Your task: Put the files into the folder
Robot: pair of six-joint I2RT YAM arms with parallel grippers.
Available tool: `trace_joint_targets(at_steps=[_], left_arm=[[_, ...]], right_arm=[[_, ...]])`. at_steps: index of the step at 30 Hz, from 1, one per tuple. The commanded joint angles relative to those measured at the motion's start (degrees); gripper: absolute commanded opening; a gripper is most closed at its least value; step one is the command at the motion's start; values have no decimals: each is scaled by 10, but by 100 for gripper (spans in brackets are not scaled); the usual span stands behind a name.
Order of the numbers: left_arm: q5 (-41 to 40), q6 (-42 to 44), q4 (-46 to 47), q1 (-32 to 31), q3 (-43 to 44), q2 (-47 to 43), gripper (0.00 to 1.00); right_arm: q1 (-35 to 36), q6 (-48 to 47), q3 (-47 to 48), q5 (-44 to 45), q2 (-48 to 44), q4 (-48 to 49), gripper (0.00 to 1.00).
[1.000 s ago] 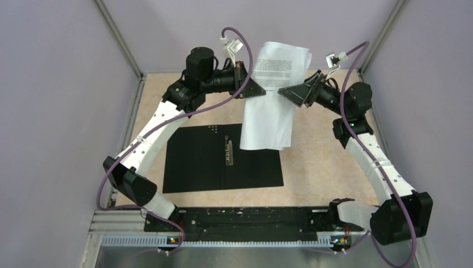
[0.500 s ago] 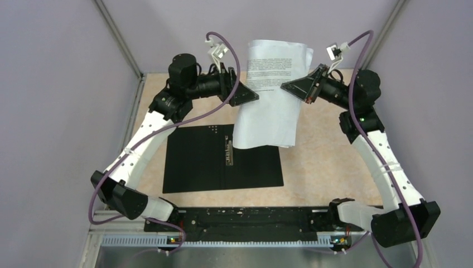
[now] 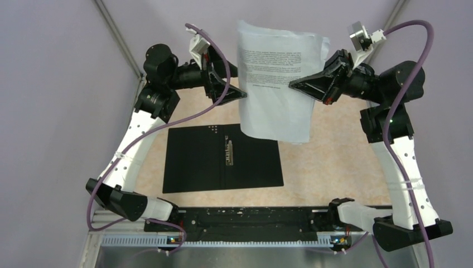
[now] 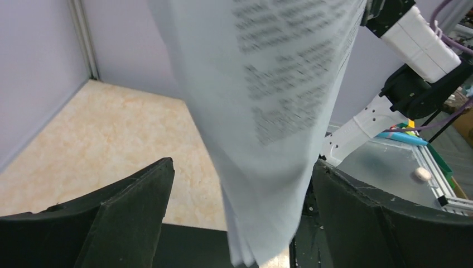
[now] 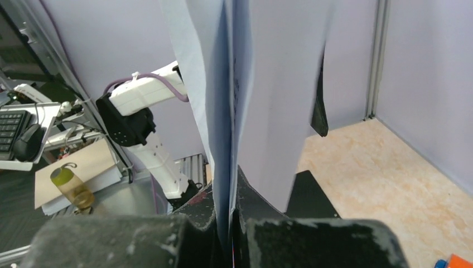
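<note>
Over the desk [image 3: 334,156], files [image 3: 276,84] hang upright, pinched by the right claw [image 3: 298,85]; folder [image 3: 223,159] lies open below; left claw [image 3: 237,92] spread.

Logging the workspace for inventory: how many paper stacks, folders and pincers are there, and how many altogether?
Paper stacks: 1, the files
Folders: 1, the folder
Pincers: 2, left pincer open, right pincer shut on the files
Total: 4

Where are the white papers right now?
In the top view the papers hang in the air at the back middle, pinched by the right hand, next to the open left hand, above the open black folder.
</note>
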Motion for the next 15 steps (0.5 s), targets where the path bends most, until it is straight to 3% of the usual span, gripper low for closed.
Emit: trace_joint_targets(at_steps=[1, 5, 10, 15], left_arm=[[65, 22, 55, 5, 29, -13, 99], [113, -6, 101, 6, 39, -3, 99], [151, -147, 286, 6, 11, -6, 99], [150, -191, 324, -1, 25, 17, 93]], right_arm=[[8, -13, 41, -40, -1, 3, 0], [9, 8, 51, -59, -3, 33, 0], [8, -32, 68, -53, 1, -17, 0], [8, -77, 80, -28, 7, -75, 0]])
